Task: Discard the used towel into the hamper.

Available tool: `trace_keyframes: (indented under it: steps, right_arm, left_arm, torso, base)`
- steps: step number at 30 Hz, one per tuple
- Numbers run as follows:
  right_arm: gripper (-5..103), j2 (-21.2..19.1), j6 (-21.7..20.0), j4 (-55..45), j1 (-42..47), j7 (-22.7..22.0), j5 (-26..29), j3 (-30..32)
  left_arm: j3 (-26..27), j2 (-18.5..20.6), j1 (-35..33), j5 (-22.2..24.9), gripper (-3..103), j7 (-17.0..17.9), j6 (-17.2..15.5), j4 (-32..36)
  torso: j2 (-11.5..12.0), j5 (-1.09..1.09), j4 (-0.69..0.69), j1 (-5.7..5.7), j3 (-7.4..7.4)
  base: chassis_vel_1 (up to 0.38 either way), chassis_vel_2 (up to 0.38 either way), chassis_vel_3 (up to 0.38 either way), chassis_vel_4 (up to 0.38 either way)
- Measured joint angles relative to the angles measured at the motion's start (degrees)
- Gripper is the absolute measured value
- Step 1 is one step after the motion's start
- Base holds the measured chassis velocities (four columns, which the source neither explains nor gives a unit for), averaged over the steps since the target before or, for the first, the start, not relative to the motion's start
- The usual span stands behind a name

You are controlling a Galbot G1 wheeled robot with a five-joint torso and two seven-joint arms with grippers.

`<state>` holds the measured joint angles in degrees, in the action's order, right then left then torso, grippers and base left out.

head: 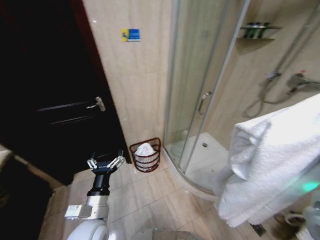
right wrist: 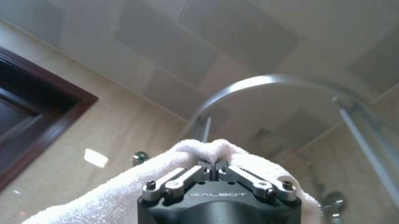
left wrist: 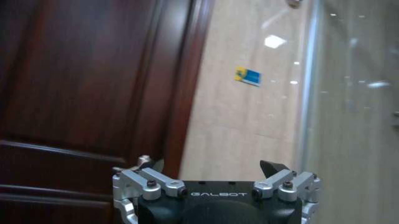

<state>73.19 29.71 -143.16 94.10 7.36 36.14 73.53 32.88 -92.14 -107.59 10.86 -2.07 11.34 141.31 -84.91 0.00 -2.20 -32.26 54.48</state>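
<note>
The hamper (head: 145,161), a small dark reddish-brown woven basket, stands on the floor against the wall between the door and the shower. A white cloth (head: 145,149) lies bunched inside it. The used towel (head: 272,160) is big and white and hangs high at the right of the head view. In the right wrist view my right gripper (right wrist: 214,164) is shut on a fold of the towel (right wrist: 118,191), held up towards the ceiling. My left gripper (head: 105,160) hangs open and empty just left of the hamper, facing the door and wall (left wrist: 212,166).
A dark wooden door (head: 50,100) with a metal handle (head: 96,104) lies to the left. The curved glass shower enclosure (head: 200,95) with its raised tray (head: 205,160) is to the right of the hamper. Tiled floor (head: 150,200) spreads in front.
</note>
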Motion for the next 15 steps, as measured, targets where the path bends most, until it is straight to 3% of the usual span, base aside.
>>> trace_keyframes:
  steps: [15]
  right_arm:
    - [2, 0.2, 0.1, -0.1, 0.1, 0.1, 0.0, 0.0]
  left_arm:
    - [0.0, 0.0, 0.0, 0.0, 100, 0.0, 0.0, 0.0]
  torso:
    - [0.0, 0.0, 0.0, 0.01, -0.01]
  base:
    - [0.124, 0.123, 0.127, 0.121]
